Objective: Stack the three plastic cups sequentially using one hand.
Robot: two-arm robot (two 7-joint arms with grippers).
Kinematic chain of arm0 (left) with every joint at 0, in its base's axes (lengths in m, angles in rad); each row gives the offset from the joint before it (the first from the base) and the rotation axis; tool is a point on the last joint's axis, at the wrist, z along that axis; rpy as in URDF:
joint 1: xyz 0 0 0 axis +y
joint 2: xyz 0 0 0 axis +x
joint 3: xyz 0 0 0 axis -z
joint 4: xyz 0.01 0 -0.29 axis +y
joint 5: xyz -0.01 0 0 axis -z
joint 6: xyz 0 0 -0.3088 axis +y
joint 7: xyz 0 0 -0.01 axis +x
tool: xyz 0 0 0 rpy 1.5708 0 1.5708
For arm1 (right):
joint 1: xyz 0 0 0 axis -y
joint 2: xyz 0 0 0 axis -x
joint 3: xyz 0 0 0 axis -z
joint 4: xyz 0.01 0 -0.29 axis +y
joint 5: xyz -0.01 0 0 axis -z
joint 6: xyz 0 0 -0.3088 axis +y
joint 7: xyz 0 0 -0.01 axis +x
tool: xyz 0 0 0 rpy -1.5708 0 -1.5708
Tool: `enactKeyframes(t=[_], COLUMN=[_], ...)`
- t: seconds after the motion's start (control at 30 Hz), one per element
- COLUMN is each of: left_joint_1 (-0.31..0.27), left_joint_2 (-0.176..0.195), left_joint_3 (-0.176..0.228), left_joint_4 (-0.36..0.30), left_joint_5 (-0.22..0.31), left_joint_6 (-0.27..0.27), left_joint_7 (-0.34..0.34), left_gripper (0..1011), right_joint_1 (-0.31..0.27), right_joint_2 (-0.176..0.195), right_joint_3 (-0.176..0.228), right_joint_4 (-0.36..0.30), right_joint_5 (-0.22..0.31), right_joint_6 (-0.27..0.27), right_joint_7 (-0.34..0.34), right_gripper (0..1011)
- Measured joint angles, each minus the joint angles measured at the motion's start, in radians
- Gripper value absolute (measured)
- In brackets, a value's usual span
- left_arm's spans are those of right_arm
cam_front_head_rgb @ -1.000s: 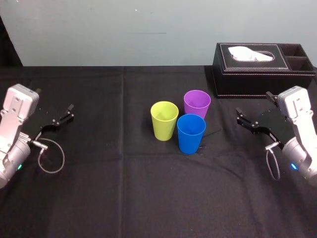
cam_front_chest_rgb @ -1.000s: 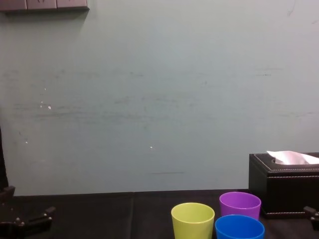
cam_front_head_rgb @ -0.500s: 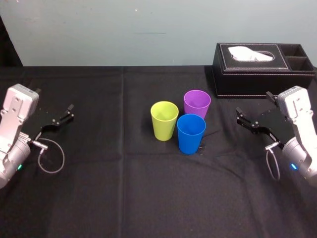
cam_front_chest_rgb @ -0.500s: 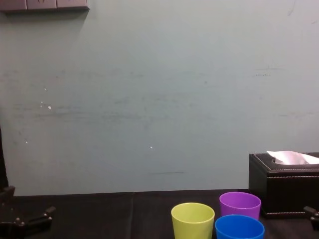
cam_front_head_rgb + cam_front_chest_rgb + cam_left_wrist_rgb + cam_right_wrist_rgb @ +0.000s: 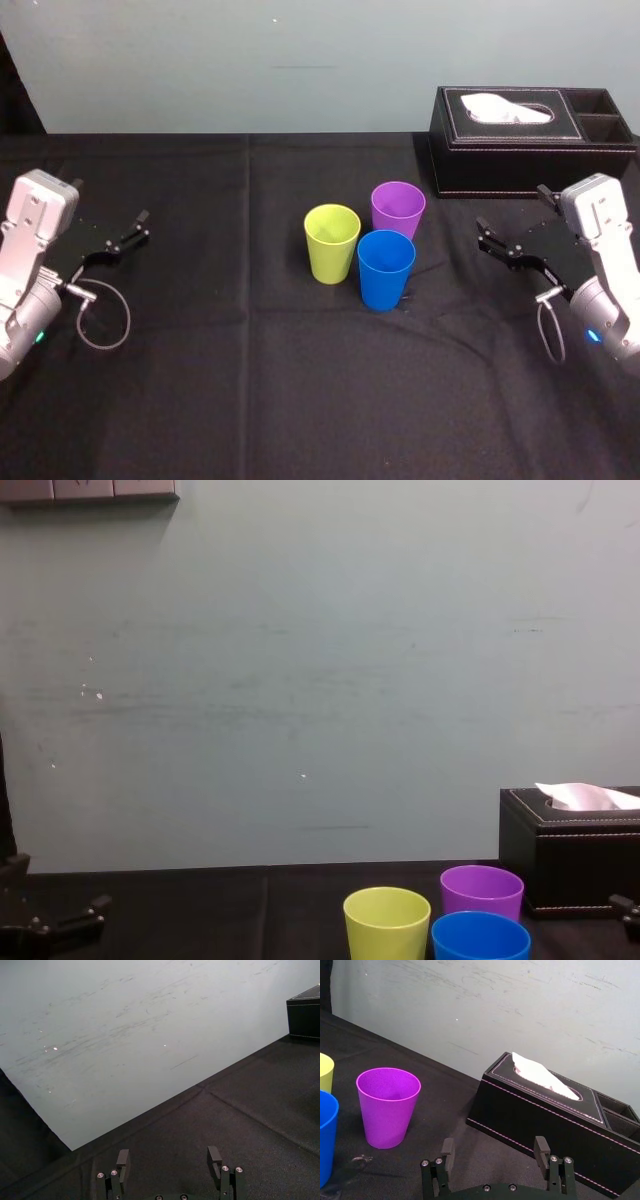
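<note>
Here the three plastic cups stand upright and unstacked on the black tabletop (image 5: pixel 250 380), mouths up, all smooth, tapered and alike in size: a yellow-green cup (image 5: pixel 331 243), a purple cup (image 5: pixel 397 210) and a blue cup (image 5: pixel 385 269). They form a tight cluster between the two sets of jaws, nearer the right-hand pair. The blue cup sits closest to the robot. The purple cup is behind it, on the side toward the right jaws, and the yellow-green cup is on the side toward the left jaws. The right wrist view shows a narrow gap between the purple and blue cups; whether the yellow-green cup touches the blue one I cannot tell. The right gripper (image 5: pixel 485 237) hovers low over the cloth with its jaws spread wide, holding and touching nothing. The cups lie to the left of the jaws, and a black tissue box (image 5: pixel 530 140) stands just beyond them. The left gripper (image 5: pixel 135 228) is parked well apart from the cups, its jaws likewise wide open and empty above bare cloth.
</note>
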Motion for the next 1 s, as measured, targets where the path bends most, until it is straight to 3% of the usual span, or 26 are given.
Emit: enactKeyframes(t=[0.53,0.73,1.0], left_joint_1=[0.0,0.0,0.0], left_joint_2=[0.0,0.0,0.0], left_joint_3=[0.0,0.0,0.0], left_joint_4=[0.0,0.0,0.0], left_joint_5=[0.0,0.0,0.0], left_joint_6=[0.0,0.0,0.0], left_joint_7=[0.0,0.0,0.0], left_gripper=[1011,1011,1011], right_joint_1=[-0.004,-0.046,-0.164], right_joint_2=[0.0,0.013,0.082], right_joint_3=[0.003,0.037,0.116], right_joint_4=[-0.002,-0.052,-0.172], right_joint_5=[-0.002,0.017,0.112], right_joint_6=[-0.005,-0.011,0.012], right_joint_7=[0.001,0.024,0.096], right_gripper=[1004,1004,1004])
